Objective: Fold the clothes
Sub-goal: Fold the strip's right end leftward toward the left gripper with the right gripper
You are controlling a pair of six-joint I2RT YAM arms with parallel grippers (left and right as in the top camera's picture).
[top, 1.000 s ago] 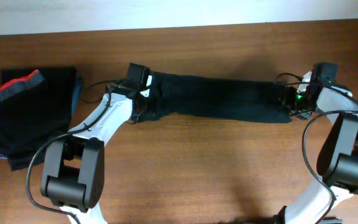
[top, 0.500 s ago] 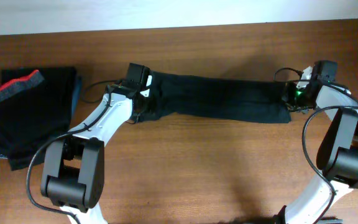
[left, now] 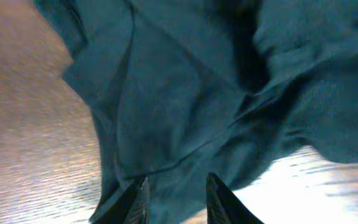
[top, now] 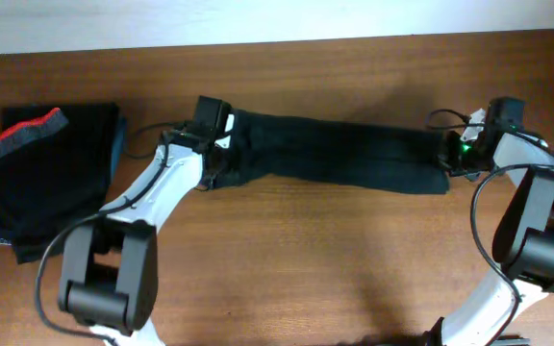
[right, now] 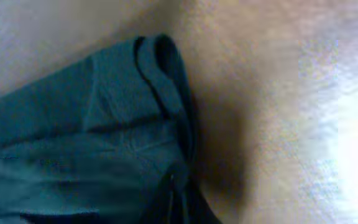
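We see black trousers (top: 344, 154) laid out long across the far middle of the table (top: 306, 269), running left to right and flat for most of their length. Their left end is bunched and wrinkled.

The left gripper (top: 221, 154) sits on that bunched left end. In the left wrist view its fingers (left: 135, 202) stand a narrow gap apart with dark cloth filling the space between them. We can't tell if the cloth is actually pinched or just lies under the tips.

The right gripper (top: 453, 154) is at the right end of the trousers. In the right wrist view its tips (right: 174, 196) are pressed together right on the folded hem. Creases run toward them, so we read it as holding the hem. Bare wood shows just right of the hem.

At the far left of the table lies a folded black pile (top: 46, 192), well apart from the trousers. A red-and-grey waistband (top: 22, 137) shows along its far-left edge. A blue edge (top: 117, 144) peeks out on its right side.
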